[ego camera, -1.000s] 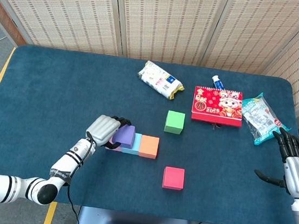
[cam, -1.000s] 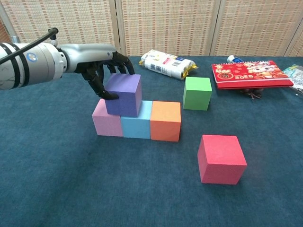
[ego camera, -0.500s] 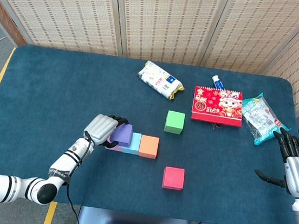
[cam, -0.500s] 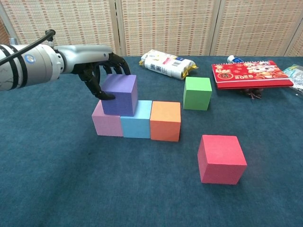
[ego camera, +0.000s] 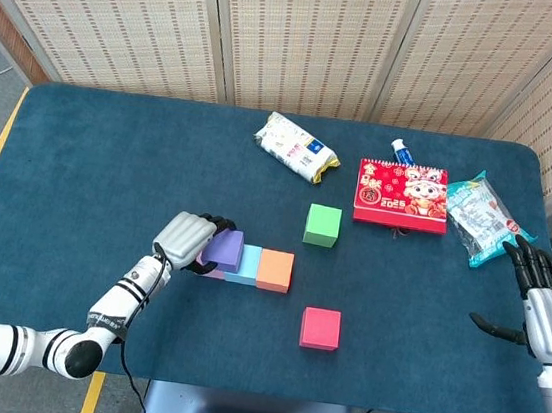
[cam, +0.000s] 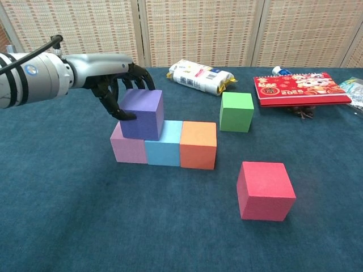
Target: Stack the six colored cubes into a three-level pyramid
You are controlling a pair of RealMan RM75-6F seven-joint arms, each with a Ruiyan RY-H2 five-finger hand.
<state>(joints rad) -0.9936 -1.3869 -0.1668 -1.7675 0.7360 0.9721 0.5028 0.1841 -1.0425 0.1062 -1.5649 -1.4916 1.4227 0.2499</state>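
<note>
On the blue worktop [ego camera: 79, 172] a row of three cubes stands side by side, touching: pink cube [cam: 126, 148] on the left, cyan cube [cam: 164, 149] in the middle, orange cube [cam: 198, 145] on the right. A purple cube [cam: 142, 113] sits on top, over the seam between pink and cyan. The left hand [cam: 116, 79] grips this purple cube, fingers curled over its back edge and thumb pressed on its front face.

The red cube [cam: 265, 190] lies alone nearer the front edge, well apart from the row. The green cube [cam: 236, 111] stands behind and to the right of the orange one, not touching it.

At the far side: a red calendar [ego camera: 402, 194], a white wipes pack [ego camera: 296, 148] left of it, a bluish snack bag [ego camera: 482, 217] to its right, and a small blue-capped bottle [ego camera: 402, 149] just behind the calendar.

The right hand [ego camera: 543, 310] hangs at the worktop's right edge, fingers spread, holding nothing.
</note>
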